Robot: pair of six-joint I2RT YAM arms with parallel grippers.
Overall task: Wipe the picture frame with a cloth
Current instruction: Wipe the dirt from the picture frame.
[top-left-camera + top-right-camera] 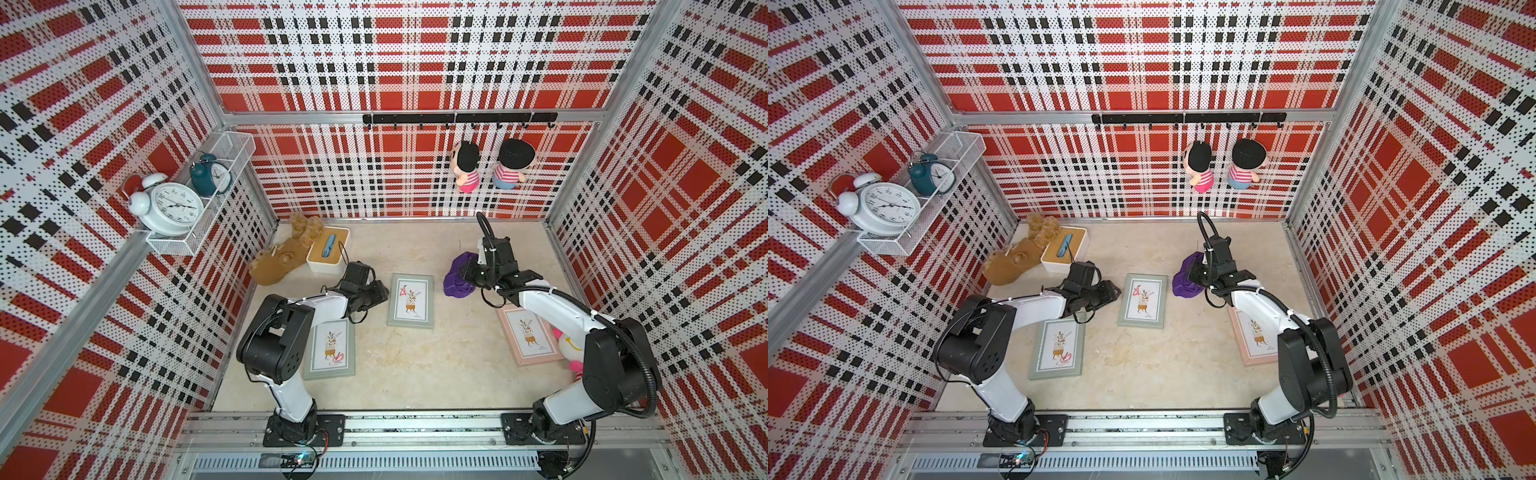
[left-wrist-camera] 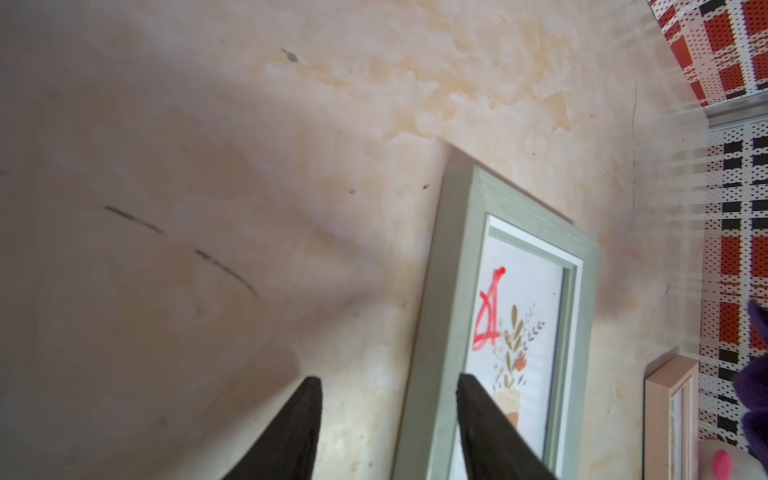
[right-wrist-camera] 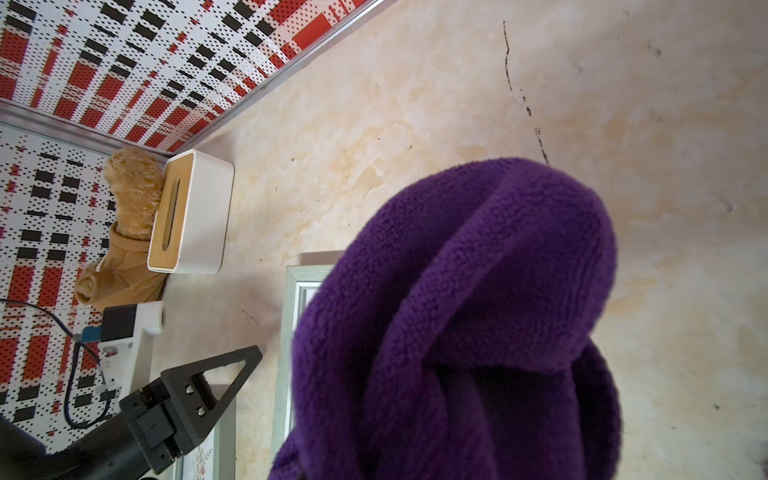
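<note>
Right gripper (image 1: 465, 276) clamped on cloth (image 3: 457, 311), fingers hidden, left gripper (image 2: 388, 379) apart over picture frame (image 2: 457, 257) edge

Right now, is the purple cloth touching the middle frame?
Apart. Both top views show a strip of bare table between the cloth and the frame.

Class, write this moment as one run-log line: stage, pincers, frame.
stage: pre-wipe | right pincer: shut on purple cloth | left pincer: open at edge of middle green frame | mark: red scribble present
</note>
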